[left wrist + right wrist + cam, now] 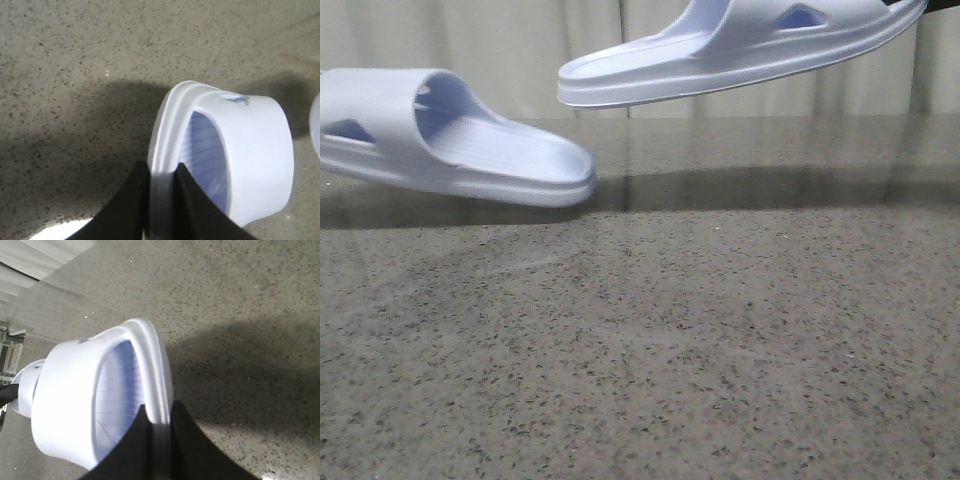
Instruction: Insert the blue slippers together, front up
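Both blue slippers are held above the table. One blue slipper [450, 140] hangs at the left in the front view, its heel end pointing right and tilted slightly down. My left gripper [162, 172] is shut on the sole rim of this slipper [250, 150], with one finger inside on the footbed. The other blue slipper [740, 50] is higher, at the top right, with its heel end pointing left. My right gripper [161, 415] is shut on that slipper's [70, 400] sole rim in the same way. The two slippers are apart. Neither gripper shows clearly in the front view.
Below both slippers lies a speckled grey stone table [670, 350]. Its far edge [770, 117] meets a pale curtain [520, 50]. Both slippers cast shadows on the table.
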Available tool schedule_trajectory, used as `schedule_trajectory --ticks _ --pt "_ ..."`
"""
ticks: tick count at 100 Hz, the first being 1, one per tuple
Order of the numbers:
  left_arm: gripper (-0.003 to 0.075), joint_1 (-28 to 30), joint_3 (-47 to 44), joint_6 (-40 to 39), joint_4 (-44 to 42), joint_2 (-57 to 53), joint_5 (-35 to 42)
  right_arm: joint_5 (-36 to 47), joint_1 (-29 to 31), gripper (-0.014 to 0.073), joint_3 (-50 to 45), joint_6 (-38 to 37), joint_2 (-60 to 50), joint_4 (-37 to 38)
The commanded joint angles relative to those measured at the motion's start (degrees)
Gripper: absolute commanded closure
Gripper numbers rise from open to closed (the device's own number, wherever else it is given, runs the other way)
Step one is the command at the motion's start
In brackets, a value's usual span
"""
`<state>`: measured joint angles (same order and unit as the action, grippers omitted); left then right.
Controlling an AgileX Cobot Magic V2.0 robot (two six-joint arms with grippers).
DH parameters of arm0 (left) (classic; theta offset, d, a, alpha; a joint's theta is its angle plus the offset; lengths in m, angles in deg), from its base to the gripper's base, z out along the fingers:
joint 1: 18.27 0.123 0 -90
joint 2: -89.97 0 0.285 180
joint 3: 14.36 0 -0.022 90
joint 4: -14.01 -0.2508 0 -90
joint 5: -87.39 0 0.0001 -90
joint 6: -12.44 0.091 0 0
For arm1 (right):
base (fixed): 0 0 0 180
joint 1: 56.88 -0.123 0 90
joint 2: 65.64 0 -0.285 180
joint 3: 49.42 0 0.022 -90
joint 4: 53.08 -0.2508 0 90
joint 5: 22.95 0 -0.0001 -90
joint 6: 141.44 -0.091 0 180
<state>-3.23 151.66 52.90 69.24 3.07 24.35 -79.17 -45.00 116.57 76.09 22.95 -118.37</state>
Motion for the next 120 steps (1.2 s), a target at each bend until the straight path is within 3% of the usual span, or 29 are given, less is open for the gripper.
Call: schedule_trajectory --ticks 1,33,79,120 --pt "0.0705 1.04 1.89 1.75 8.42 -2.19 -3.37 -1.52 0.36 0.0685 1.92 2.3 -2.07 -6.4" --pt "0.0705 1.32 1.89 4.85 17.25 -2.19 -9.42 -1.96 0.25 0.0685 1.92 4.36 -2.07 -8.7" --pt "0.0705 1.32 1.89 4.85 19.08 -2.19 -9.42 -0.26 -0.69 0.0685 1.92 7.55 -2.07 -10.8" --pt "0.0705 1.32 1.89 4.85 19.99 -2.19 -9.42 7.42 -7.21 0.0685 1.92 10.22 0.28 -12.62"
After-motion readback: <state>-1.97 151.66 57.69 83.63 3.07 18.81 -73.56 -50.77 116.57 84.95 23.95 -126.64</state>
